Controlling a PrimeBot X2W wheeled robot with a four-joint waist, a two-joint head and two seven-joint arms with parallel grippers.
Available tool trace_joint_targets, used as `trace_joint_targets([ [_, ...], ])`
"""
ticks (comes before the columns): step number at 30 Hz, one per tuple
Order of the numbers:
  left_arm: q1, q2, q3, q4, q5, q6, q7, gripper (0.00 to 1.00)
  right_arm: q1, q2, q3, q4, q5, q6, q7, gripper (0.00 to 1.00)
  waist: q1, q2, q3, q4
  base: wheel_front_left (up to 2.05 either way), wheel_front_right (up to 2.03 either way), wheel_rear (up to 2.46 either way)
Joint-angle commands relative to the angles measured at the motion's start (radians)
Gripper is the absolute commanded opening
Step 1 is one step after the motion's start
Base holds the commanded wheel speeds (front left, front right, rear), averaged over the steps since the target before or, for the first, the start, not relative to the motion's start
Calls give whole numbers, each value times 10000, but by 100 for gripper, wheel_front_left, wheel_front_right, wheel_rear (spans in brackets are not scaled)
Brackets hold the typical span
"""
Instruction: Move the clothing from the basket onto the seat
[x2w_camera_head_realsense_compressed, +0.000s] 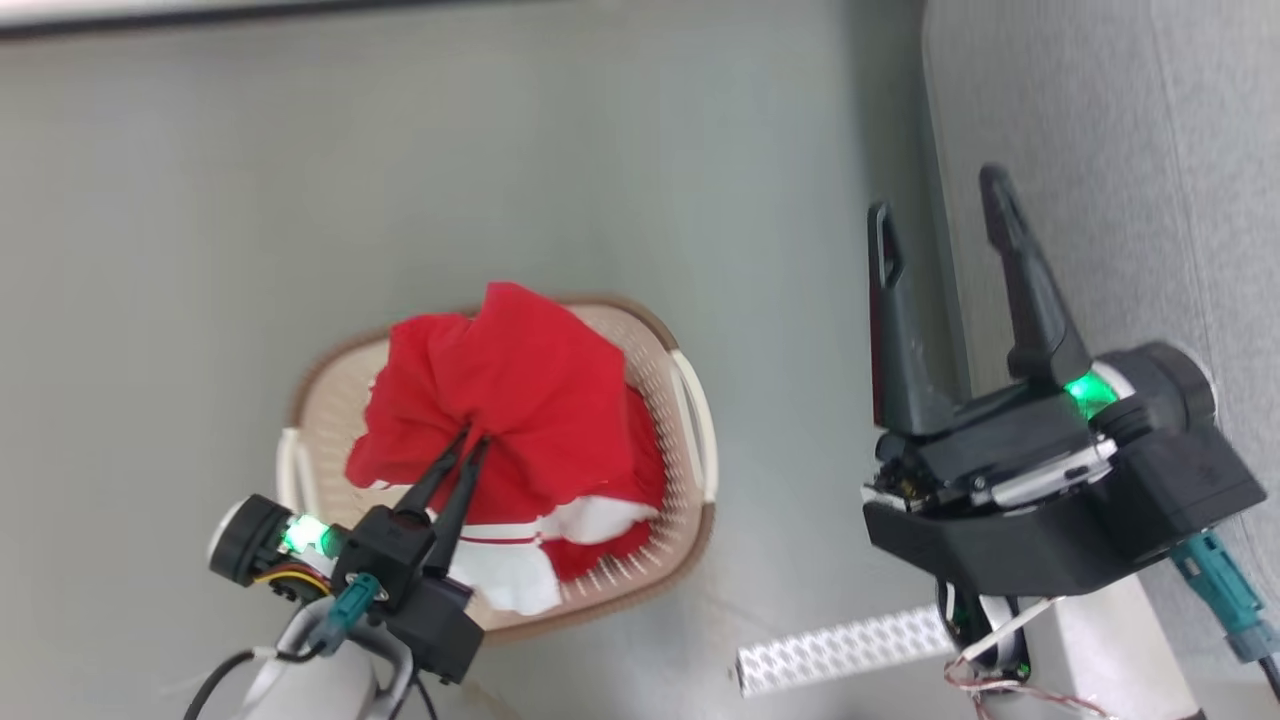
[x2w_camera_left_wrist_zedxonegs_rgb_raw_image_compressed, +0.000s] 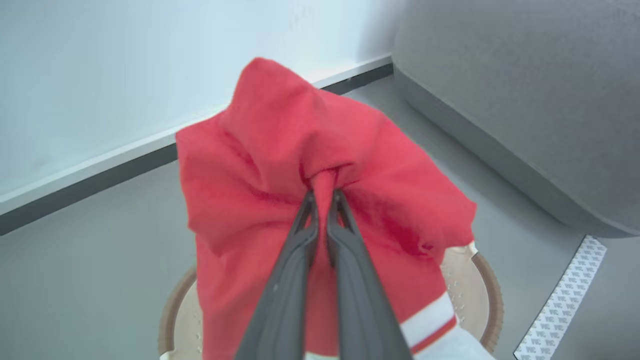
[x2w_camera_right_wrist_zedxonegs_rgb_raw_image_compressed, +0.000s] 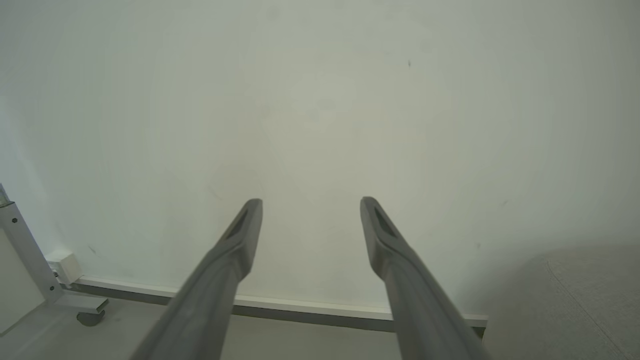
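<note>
Floor (x2w_camera_head_realsense_compressed: 500, 150): plain grey, takes up most of the head view. Everything else sits on it.
Seat (x2w_camera_head_realsense_compressed: 1150, 150): big grey fabric thing running down the right edge of the head view. It has a rounded edge and is well apart from the basket.
Wall (x2w_camera_right_wrist_zedxonegs_rgb_raw_image_compressed: 320, 100): pale and bare in the right wrist view, with a skirting line along the bottom.
Basket (x2w_camera_head_realsense_compressed: 655, 370): cream oval with a brown rim and little holes in the sides, on the floor at lower centre-left of the head view.
Clothing (x2w_camera_head_realsense_compressed: 510, 390): bright red and all bunched up, drawn into a peak over the basket. The lower part, with a white band and a thin red stripe, lies in the basket, nowhere near the seat.
Right gripper (x2w_camera_head_realsense_compressed: 938, 198): fingers spread wide with nothing between them, right of centre in the head view, over where the floor meets the seat.
Left gripper (x2w_camera_head_realsense_compressed: 475, 438): lower left of the head view, clenched tight on a fold of the red fabric in the middle of the bunch.
Strip (x2w_camera_head_realsense_compressed: 840, 650): white dotted strip flat on the floor at the bottom of the head view, between the basket and the right arm.
</note>
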Motion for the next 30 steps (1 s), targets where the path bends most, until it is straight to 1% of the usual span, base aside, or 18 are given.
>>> trace_joint_targets([
  [1,264,-61,52,-271,-119,11,-52,0,259,-5,-10,71,-113,4,-18,100,2,1,-1165,760,0,0,0],
  [5,540,-259,211,-947,-163,24,-50,0,713,-5,113,370,-22,4,-17,100,2,1,-1878,1028,0,0,0],
  [7,705,-324,291,-1182,-166,54,-50,0,952,-27,313,538,198,4,-18,100,2,1,-2259,1131,0,0,0],
  [12,1157,-552,613,-1794,-245,142,-52,0,1598,-437,893,929,897,4,-17,100,2,1,-3268,1283,0,0,0],
  [15,1489,-722,854,-2152,-375,142,-52,0,1933,-804,1519,1404,1510,4,-18,100,2,1,-3809,1320,0,0,0],
  [17,1664,-840,1015,-2367,-413,87,-52,0,2124,-1054,1933,1737,1937,4,-18,100,2,1,-4173,1344,0,0,0],
  [20,1962,-990,1204,-2645,-429,-4,-52,0,2383,-1241,2242,2002,2298,4,-18,100,2,1,-4704,1355,0,0,0],
  [23,2167,-1080,1315,-2808,-415,-68,-52,0,2573,-1293,2378,2113,2442,4,-18,100,2,1,-5067,1353,0,0,0],
  [26,2337,-1228,1485,-3116,-455,-243,-53,0,2823,-1396,2606,2208,2535,4,-18,100,2,1,-5467,1352,0,0,0],
  [30,2325,-1333,1546,-3354,-383,-611,-53,0,2952,-1463,2794,2330,2539,4,-18,100,2,1,-5726,1338,0,0,0],
])
